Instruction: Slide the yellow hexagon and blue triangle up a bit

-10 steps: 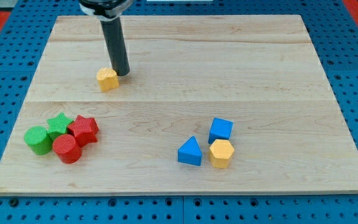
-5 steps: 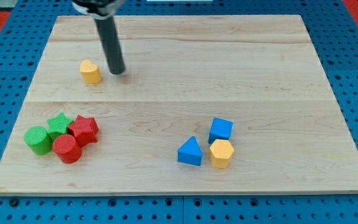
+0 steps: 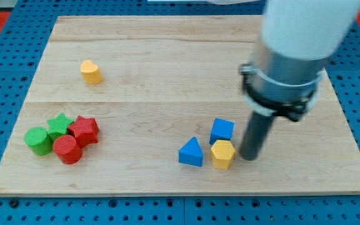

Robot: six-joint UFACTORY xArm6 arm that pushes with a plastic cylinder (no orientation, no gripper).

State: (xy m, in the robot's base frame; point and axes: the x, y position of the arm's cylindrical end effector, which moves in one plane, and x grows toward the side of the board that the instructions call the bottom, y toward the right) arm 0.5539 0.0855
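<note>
While my tip (image 3: pixel 249 157) rests just right of the ridged yellow hexagon (image 3: pixel 222 154), the blue triangle (image 3: pixel 191 152) sits left; no gripper shows.

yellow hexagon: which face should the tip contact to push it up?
The yellow hexagon's lower face, from the view's bottom. My tip sits to its right. The blue cube is directly above and would likely be pushed along.

Two yellow blocks (image 3: pixel 91 72) (image 3: pixel 222 154), two blue (image 3: pixel 191 152) (image 3: pixel 222 130), two red (image 3: pixel 84 130) (image 3: pixel 67 149), two green (image 3: pixel 39 140) (image 3: pixel 59 124)
</note>
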